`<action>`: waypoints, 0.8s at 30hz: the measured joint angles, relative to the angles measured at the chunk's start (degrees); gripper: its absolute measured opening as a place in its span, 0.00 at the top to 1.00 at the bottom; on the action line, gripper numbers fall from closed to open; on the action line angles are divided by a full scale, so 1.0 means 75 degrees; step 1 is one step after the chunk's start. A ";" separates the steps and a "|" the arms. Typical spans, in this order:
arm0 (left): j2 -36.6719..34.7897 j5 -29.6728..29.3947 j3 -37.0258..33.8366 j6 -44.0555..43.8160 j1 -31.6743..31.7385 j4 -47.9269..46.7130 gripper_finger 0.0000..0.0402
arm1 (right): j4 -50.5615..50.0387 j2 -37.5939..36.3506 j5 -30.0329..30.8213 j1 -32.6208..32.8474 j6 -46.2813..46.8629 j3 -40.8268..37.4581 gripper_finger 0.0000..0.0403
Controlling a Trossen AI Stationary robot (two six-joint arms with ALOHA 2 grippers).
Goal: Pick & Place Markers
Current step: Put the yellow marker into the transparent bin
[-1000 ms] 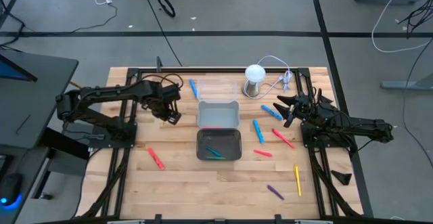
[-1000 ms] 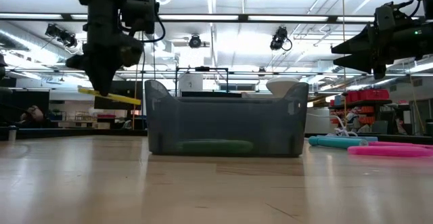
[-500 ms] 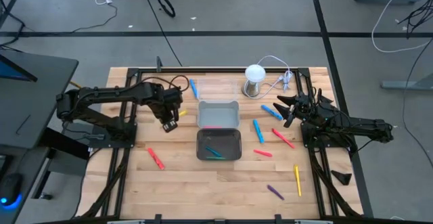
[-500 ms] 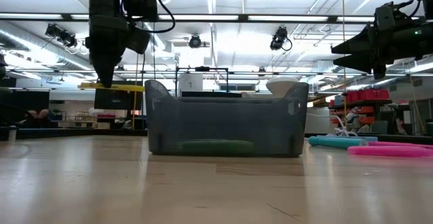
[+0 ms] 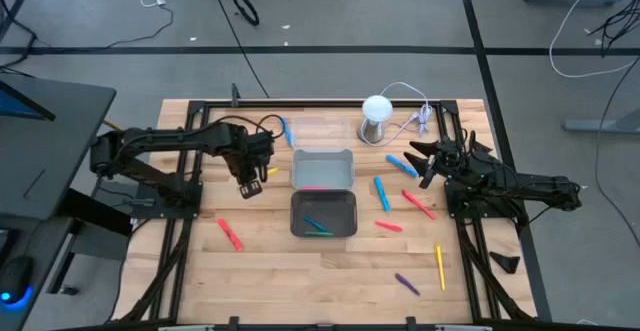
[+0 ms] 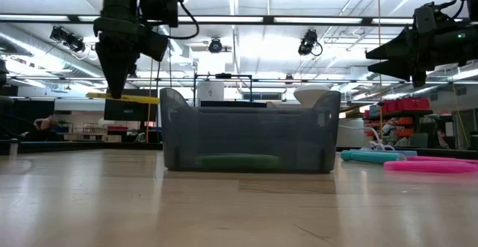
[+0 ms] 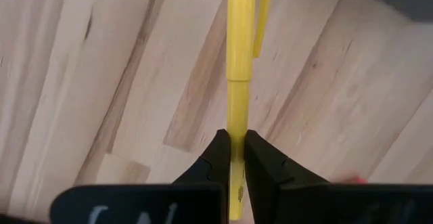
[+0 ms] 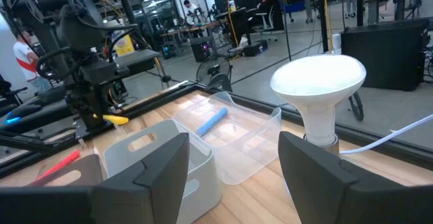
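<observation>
My left gripper (image 5: 251, 178) hangs over the table's left half, left of the two grey trays, shut on a yellow marker (image 7: 238, 68) that also shows in the low view (image 6: 124, 96). The near grey tray (image 5: 294, 214) holds green and blue markers (image 5: 319, 226). Loose markers lie flat on the wood: blue (image 5: 381, 193), pink (image 5: 418, 203), red (image 5: 230, 233), yellow (image 5: 438, 266), purple (image 5: 406, 283). My right gripper (image 5: 424, 162) waits open above the right side, beside a blue marker (image 5: 402, 164). My left gripper pinches the yellow marker between its two fingers (image 7: 218, 158) on the barrel close to one end (image 7: 236, 137); the capped end with the clip points away. The fingers come from above, pointing down, across the marker. It is lifted clear of the table and lies level.
A white-domed metal cylinder (image 5: 375, 119) with a cable stands near the far edge. The far grey tray (image 5: 322, 157) sits behind the near one. A clear tray with a blue marker (image 8: 211, 121) lies beyond. People stand in the room behind. Bare wood shows at the near edge.
My left gripper has moved a little toward the near edge and the trays, and has turned. The yellow marker, tilted a second ago, now hangs level and slightly higher. The right arm has kept still.
</observation>
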 joint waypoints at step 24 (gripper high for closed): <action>0.4285 -0.0224 0.5449 0.1985 0.0006 -0.1142 0.94 | 0.0000 -0.0002 -0.0003 -0.0003 0.0000 0.0000 0.43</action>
